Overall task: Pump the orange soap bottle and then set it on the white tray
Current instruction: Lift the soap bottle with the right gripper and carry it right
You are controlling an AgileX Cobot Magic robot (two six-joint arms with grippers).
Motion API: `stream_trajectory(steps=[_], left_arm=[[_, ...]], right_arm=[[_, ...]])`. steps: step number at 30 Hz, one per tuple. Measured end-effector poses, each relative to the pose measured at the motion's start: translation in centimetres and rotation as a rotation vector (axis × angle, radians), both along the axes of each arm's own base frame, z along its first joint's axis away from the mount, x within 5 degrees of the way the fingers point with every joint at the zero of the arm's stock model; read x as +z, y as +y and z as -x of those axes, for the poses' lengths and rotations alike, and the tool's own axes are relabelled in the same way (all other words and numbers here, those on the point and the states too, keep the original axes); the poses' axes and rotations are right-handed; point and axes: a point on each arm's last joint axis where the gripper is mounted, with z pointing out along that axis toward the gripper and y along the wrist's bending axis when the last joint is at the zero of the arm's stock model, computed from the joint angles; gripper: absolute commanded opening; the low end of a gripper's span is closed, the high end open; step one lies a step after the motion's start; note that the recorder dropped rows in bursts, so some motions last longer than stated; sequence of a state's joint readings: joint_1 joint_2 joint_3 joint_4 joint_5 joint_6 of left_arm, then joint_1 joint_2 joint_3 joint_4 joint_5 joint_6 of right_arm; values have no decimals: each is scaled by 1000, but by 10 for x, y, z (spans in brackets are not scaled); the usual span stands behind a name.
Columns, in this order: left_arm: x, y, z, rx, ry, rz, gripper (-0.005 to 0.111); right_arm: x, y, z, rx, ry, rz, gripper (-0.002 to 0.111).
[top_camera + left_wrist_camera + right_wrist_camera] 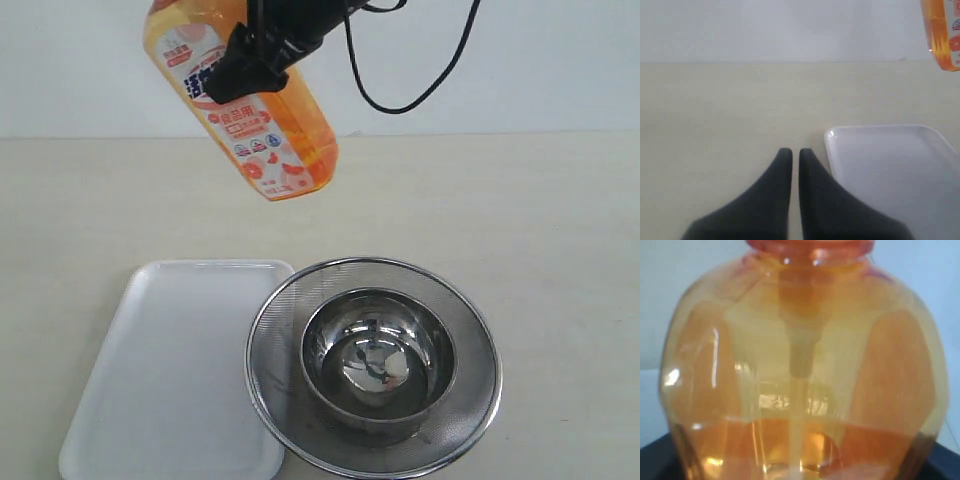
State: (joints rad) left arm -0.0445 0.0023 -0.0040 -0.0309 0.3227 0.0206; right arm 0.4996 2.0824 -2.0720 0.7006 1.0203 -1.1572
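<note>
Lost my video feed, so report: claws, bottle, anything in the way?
Right claw shut on orange soap bottle, tilted, airborne beyond white tray. Left claw shut, empty, beside tray. Steel strainer crowds tray's edge; nothing on tray.

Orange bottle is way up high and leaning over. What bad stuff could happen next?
1. The orange bottle hangs tilted in the right gripper, high above the table. If the grip slips, it could fall and bounce.
2. The strainer sits right against the white tray, so the bottle might bump it on the way down.
3. Set down tilted like this, the bottle could topple over.
</note>
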Motion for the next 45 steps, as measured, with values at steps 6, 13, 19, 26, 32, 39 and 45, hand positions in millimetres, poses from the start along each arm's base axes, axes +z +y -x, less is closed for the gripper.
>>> stream_trajectory(steps=[6,13,19,26,32,39,45], left_arm=[[0,0,0,0,0,0,5],[0,0,0,0,0,0,5],[0,0,0,0,0,0,5],[0,0,0,0,0,0,5],[0,0,0,0,0,0,5],[0,0,0,0,0,0,5],[0,0,0,0,0,0,5]], right_arm=[[1,-15,2,-120,45,144,0],[0,-27,-4,-189,97,151,0],[3,-51,-15,-221,175,73,0],[8,-101,-31,-247,276,-38,0],[19,-156,-44,-343,268,-105,0],[46,-210,-32,-429,194,-143,0],[50,-239,-10,-425,168,-212,0]])
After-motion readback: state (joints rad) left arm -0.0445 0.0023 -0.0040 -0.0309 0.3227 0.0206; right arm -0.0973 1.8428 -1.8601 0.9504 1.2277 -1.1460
